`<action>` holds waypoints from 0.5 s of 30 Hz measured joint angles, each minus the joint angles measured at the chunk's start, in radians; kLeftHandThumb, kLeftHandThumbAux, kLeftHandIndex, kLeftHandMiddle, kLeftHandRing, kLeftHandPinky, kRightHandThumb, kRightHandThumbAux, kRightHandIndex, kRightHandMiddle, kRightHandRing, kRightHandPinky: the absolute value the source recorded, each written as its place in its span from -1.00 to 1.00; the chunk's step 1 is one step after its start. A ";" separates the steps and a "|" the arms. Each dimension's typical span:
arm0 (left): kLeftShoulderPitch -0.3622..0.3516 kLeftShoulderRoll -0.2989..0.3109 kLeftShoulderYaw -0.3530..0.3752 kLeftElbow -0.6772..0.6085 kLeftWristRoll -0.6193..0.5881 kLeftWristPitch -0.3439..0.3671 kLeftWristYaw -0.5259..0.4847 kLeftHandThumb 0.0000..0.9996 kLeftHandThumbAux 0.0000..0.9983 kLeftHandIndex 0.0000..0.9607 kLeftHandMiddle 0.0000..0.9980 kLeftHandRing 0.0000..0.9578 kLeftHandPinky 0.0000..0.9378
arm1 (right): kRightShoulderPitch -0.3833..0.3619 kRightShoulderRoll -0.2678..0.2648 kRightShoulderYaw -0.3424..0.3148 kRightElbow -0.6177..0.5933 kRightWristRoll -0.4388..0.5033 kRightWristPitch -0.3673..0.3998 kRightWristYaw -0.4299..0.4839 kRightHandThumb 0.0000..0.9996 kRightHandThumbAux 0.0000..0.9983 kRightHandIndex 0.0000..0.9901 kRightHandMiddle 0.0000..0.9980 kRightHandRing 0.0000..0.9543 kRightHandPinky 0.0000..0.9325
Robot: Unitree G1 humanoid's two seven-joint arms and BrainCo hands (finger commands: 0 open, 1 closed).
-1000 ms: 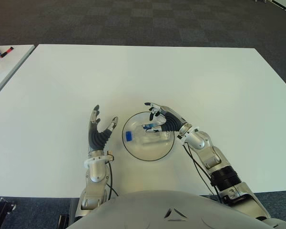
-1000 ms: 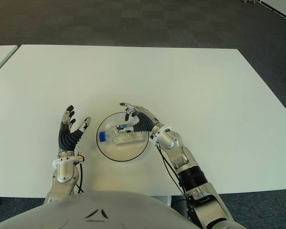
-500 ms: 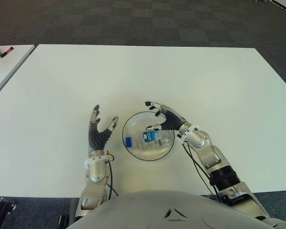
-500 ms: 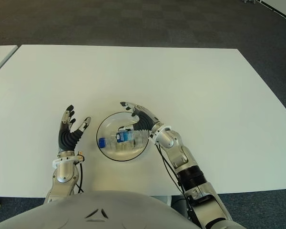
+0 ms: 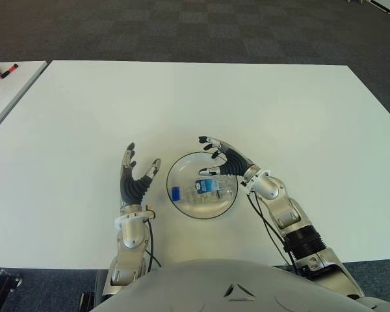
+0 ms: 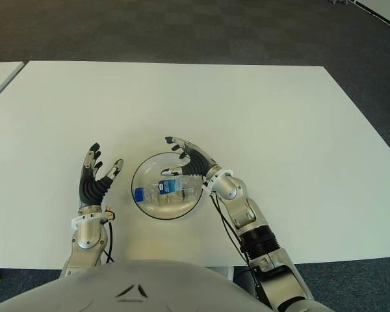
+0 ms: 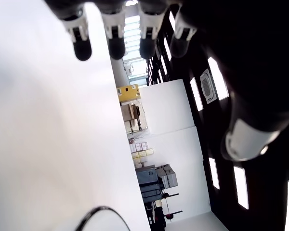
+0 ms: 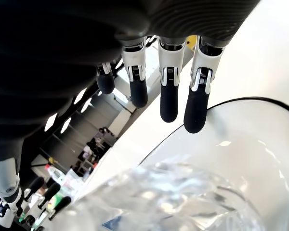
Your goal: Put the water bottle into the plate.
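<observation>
The water bottle (image 5: 207,188) lies on its side inside the plate (image 5: 182,207), just below the right hand (image 5: 225,162), long axis pointing from it toward the left hand (image 5: 135,180). Both hands are spread, holding nothing, above the tabletop (image 5: 195,104).

Bright even light, blurred wrist close-ups

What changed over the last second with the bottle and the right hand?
The right hand let go of the water bottle: its fingers opened and it drew back toward the plate's right rim. The bottle, freed, turned so its blue label faces up and now lies on its side in the plate, cap toward the robot's left. The left hand, open left of the plate, and the plate itself stayed put.
</observation>
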 measured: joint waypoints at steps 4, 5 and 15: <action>0.000 0.000 0.000 0.001 -0.002 0.000 0.000 -0.54 0.23 -0.90 -0.88 -0.91 -0.88 | 0.000 0.000 0.000 0.000 0.006 0.001 0.001 -0.23 0.02 -1.00 -0.73 -0.58 -0.39; 0.000 0.000 0.000 0.002 -0.002 0.000 0.000 -0.54 0.23 -0.90 -0.88 -0.91 -0.88 | 0.000 0.001 -0.001 0.000 0.008 0.001 0.001 -0.23 0.02 -1.00 -0.73 -0.59 -0.40; -0.001 0.000 0.001 0.011 -0.007 -0.002 0.001 -0.54 0.23 -0.90 -0.87 -0.90 -0.87 | 0.002 0.018 -0.017 0.001 0.033 0.001 -0.006 -0.08 0.07 -0.99 -0.80 -0.67 -0.47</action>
